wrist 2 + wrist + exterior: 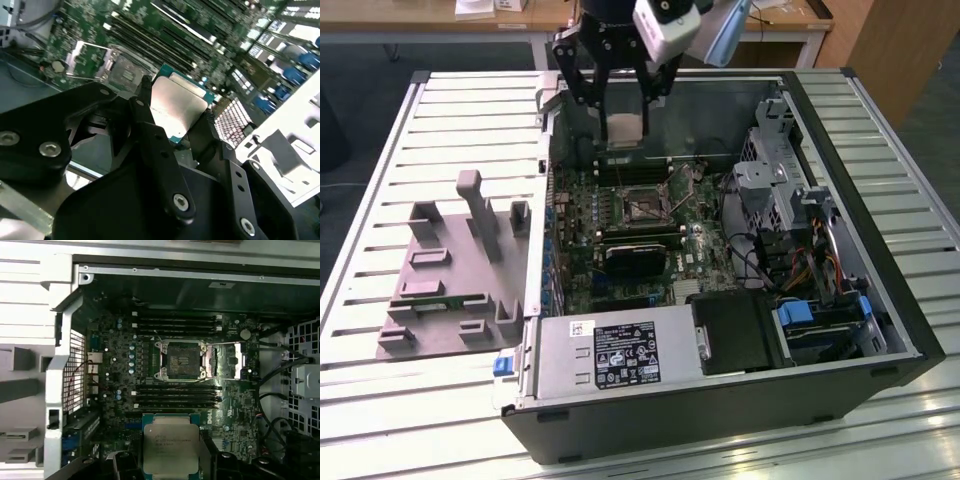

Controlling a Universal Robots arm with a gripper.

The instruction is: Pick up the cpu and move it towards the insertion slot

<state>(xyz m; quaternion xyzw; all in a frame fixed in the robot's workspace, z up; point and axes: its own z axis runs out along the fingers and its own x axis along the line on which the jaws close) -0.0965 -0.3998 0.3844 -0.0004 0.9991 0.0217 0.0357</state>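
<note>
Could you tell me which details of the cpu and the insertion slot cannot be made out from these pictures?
- The cpu: lower edge cut off in the first wrist view.
- Its sides: hidden behind the gripper in the second wrist view.
- The insertion slot: contacts too small in the exterior view.

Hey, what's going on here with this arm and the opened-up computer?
The robot arm's gripper is shut on the cpu, holding it in the air above the open computer case. The chip is clamped by its edges, silvery top showing in both wrist views. The insertion slot on the motherboard sits open and empty between the memory slots, and the chip has not reached it. A grey fixture lies beside the case.
</note>
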